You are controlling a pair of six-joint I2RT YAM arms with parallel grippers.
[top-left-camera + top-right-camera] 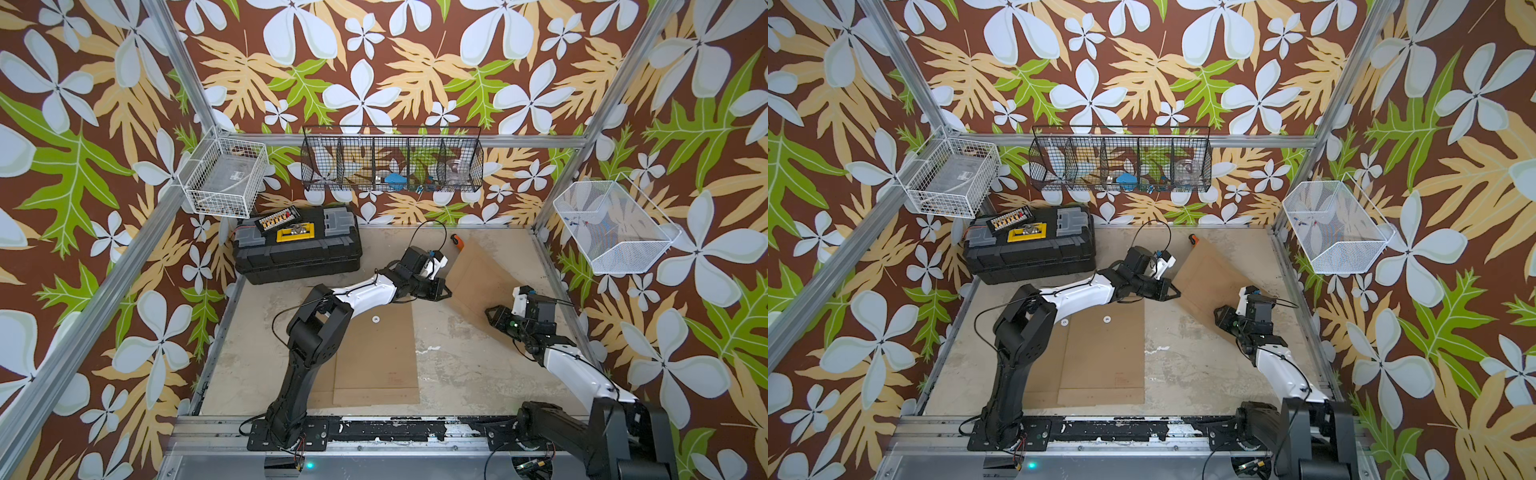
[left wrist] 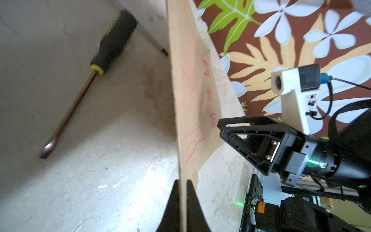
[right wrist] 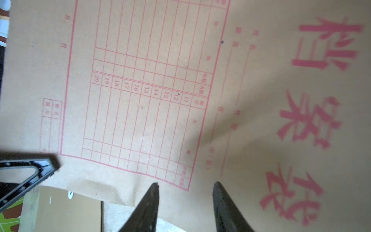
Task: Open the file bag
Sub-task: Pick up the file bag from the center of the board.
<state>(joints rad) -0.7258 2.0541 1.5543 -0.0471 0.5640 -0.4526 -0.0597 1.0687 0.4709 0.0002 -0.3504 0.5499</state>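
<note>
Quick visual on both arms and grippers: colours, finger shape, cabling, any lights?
The left arm and right arm are black with a white forearm shell. The left gripper and right gripper are black, with triangular open-frame fingers tapering to points. Each wrist carries a white camera mount, with thin black cables looping off. A green light glows on the right wrist.

We found the file bag between our left gripper and right gripper, the screwdriver behind it, the toolbox back-left.
</note>
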